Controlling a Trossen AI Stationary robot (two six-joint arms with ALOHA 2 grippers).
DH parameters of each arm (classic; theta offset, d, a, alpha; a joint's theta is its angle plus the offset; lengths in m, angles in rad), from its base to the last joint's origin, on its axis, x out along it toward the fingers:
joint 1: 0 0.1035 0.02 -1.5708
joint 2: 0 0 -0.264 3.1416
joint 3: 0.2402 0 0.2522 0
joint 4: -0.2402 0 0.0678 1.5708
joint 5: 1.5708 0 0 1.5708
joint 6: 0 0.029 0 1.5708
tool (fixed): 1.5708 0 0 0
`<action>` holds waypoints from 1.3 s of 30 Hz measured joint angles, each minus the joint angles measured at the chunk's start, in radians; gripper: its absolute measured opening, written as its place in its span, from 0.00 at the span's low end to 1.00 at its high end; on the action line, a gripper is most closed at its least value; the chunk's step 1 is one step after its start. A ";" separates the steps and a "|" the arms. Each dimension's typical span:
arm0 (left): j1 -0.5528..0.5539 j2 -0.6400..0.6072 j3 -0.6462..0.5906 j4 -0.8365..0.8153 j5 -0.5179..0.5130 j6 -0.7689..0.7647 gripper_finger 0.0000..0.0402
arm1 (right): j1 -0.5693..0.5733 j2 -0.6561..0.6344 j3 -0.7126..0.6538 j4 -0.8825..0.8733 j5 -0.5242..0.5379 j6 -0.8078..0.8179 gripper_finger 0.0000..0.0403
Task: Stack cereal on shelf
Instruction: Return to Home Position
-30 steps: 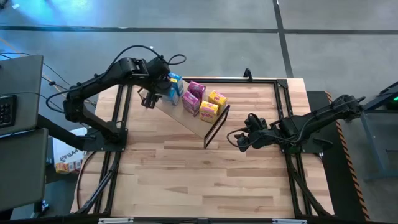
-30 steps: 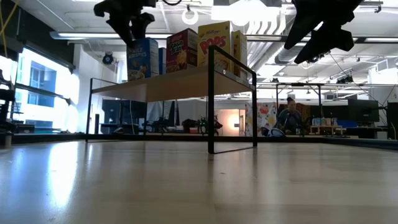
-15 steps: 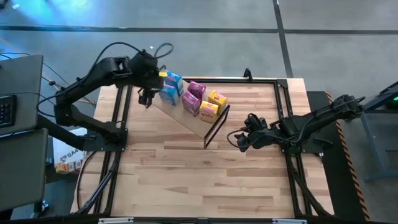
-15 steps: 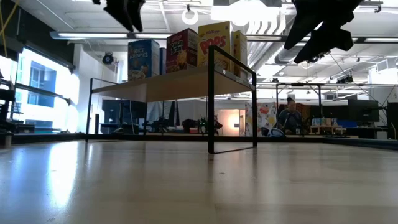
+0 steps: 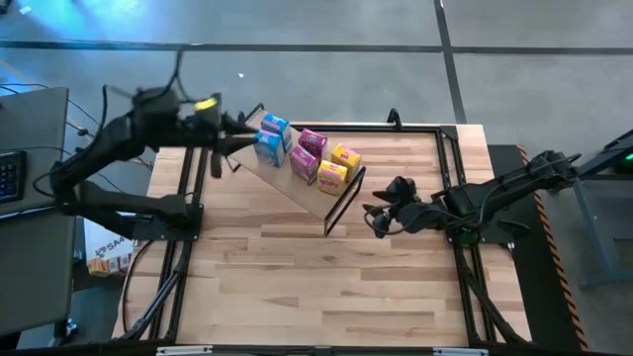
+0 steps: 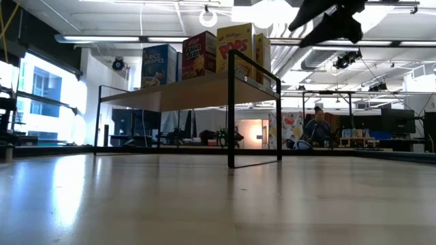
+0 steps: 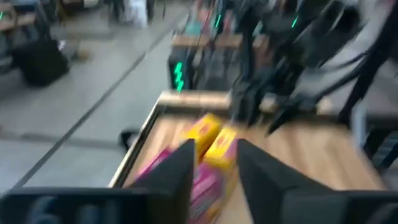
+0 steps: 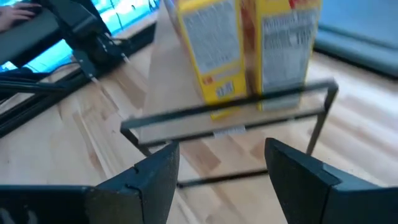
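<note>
The shelf (image 5: pixel 297 183), a light board on a black wire frame, stands slanted on the table's far half. Blue (image 5: pixel 269 139), pink (image 5: pixel 307 156) and yellow (image 5: pixel 338 166) cereal boxes stand upright on it in pairs. They also show in the low view (image 6: pixel 199 54). My left gripper (image 5: pixel 240 141) is open and empty by the shelf's left end, pointing toward the blue boxes, apart from them. Its fingers show in the left wrist view (image 7: pixel 216 168). My right gripper (image 5: pixel 381 213) is open and empty, right of the shelf's right end. In the right wrist view (image 8: pixel 222 168) it faces the yellow boxes (image 8: pixel 249 46).
The table's black frame rails (image 5: pixel 445 178) run along its left and right sides. The striped wooden tabletop (image 5: pixel 316 287) is bare in its near half. A desk with a keyboard (image 5: pixel 20 168) stands left of the table. A person (image 6: pixel 317 129) shows far off in the room.
My left gripper has drawn back from the blue boxes toward the table's left edge and has left the low view. My right gripper has risen and gone a little toward the shelf. The boxes stand where they were.
</note>
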 joint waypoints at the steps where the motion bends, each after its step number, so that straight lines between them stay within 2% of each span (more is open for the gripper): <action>1: -0.021 -0.036 -0.048 0.059 0.001 -0.031 0.23 | 0.000 0.000 0.000 0.019 0.012 -0.028 0.58; 4: -0.085 -0.141 -0.210 0.232 -0.002 -0.111 0.05 | 0.000 -0.002 0.000 0.066 0.025 -0.107 0.58; 5: -0.105 -0.174 -0.267 0.285 -0.013 -0.132 0.03 | 0.000 -0.002 0.000 0.079 0.030 -0.119 0.58; 8: -0.155 -0.259 -0.429 0.428 -0.060 -0.194 0.03 | 0.000 -0.002 0.000 0.096 0.051 -0.116 0.55; 10: -0.183 -0.307 -0.532 0.503 -0.096 -0.237 0.02 | 0.000 -0.004 0.000 0.100 0.062 -0.102 0.50; 13: -0.217 -0.364 -0.671 0.602 -0.121 -0.294 0.01 | 0.000 -0.015 0.000 0.107 0.060 -0.083 0.35; 16: -0.249 -0.413 -0.780 0.693 -0.141 -0.340 0.00 | 0.000 -0.042 0.000 0.106 0.035 -0.080 0.11; 18: -0.266 -0.445 -0.837 0.739 -0.159 -0.370 0.00 | 0.000 -0.070 0.000 0.107 0.027 -0.087 0.03; 21: -0.285 -0.495 -0.900 0.781 -0.179 -0.393 0.00 | 0.000 -0.118 0.000 0.107 0.027 -0.093 0.05; 24: -0.303 -0.544 -0.940 0.781 -0.211 -0.418 0.00 | 0.000 -0.166 0.000 0.107 0.018 -0.150 0.01; 32: -0.321 -0.625 -1.043 0.809 -0.232 -0.439 0.00 | 0.000 -0.298 0.000 0.106 -0.084 -0.315 0.00; 39: -0.321 -0.677 -1.186 0.966 -0.253 -0.477 0.00 | -0.050 -0.372 0.000 0.076 -0.141 -0.361 0.00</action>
